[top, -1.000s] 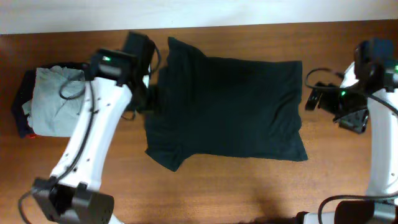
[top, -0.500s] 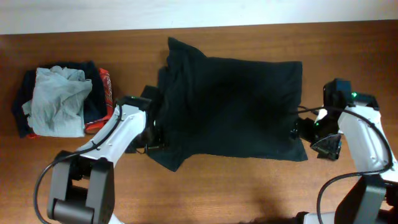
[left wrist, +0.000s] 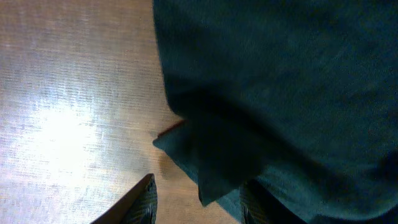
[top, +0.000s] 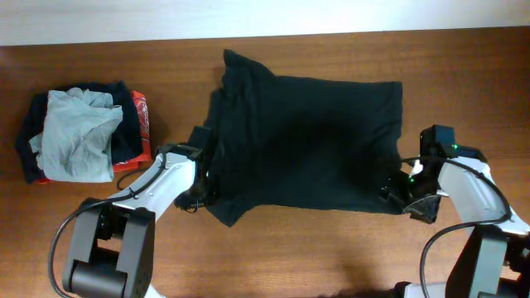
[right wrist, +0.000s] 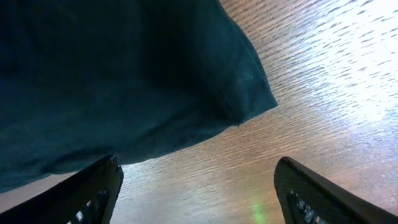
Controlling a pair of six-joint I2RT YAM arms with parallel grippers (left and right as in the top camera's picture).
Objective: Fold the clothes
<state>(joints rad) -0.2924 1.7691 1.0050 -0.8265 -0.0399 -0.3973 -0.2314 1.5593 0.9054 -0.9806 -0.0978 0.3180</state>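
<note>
The clothes, one black T-shirt [top: 306, 145], lie spread flat in the middle of the brown wooden table [top: 298, 257]. My left gripper [top: 201, 192] is low at the shirt's near left sleeve. In the left wrist view its jaws [left wrist: 199, 208] stand partly apart, a sleeve corner [left wrist: 211, 180] reaching between them and the right finger [left wrist: 258, 205] against the fabric. My right gripper [top: 396, 192] is at the shirt's near right corner. In the right wrist view it [right wrist: 199, 193] is wide open over bare wood, the shirt's hem corner [right wrist: 249, 102] just ahead of it.
A pile of garments lies at the table's left end: a light grey shirt [top: 79, 132] on top, a red-orange garment [top: 141, 124] and dark cloth [top: 29, 141] under it. The table's far edge meets a white wall [top: 265, 16].
Both arms have swung inward and come down to the shirt's near corners. The left jaws have narrowed around the sleeve corner; the right jaws have narrowed slightly.
</note>
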